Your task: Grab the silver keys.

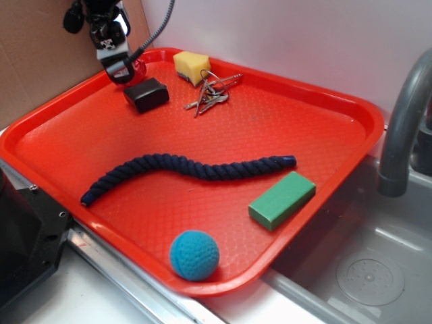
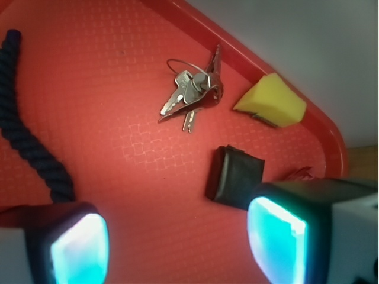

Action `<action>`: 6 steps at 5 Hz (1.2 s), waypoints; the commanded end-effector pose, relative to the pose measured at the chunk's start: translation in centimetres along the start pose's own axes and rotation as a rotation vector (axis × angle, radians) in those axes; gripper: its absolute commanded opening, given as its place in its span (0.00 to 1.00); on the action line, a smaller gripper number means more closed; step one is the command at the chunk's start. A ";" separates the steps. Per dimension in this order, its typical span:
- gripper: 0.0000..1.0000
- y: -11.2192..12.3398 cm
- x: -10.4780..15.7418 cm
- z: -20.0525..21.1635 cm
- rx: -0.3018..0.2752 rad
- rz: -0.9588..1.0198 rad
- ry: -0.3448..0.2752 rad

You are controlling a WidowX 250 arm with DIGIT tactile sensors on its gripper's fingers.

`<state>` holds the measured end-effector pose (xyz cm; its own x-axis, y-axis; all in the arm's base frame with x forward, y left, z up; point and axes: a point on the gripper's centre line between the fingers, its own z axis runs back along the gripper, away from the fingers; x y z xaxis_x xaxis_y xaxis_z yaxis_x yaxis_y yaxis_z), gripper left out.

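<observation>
there, thin shiny silver keys [image 1: 211, 93] on dimpled red tray [image 1: 317, 131].

Red tray [image 1: 324, 101], far corner: keys [image 1: 212, 94] lie flat on the floor. Yellow sponge [image 1: 191, 66] just beside them at 10 o'clock, against the rim. Black block [image 1: 146, 94] near at 9 o'clock, a bare strip of tray between; gripper [image 1: 120, 67] hangs over the rim above that block, jaws apart. Open tray floor at 3 through 6 o'clock. Blue rope [image 1: 182, 169] crosses the middle, well apart at 6 o'clock. Space above the keys unobstructed.
</observation>
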<state>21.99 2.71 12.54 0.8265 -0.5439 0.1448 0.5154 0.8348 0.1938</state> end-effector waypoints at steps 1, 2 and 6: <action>1.00 1.1 3.5 -2.1 0.045 -0.125 -0.010; 1.00 1.4 5.3 -3.8 0.087 -0.200 -0.023; 1.00 3.6 8.6 -8.6 0.079 -0.308 -0.106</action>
<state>31.79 1.67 4.42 0.6185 -0.7734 0.1391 0.7276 0.6305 0.2703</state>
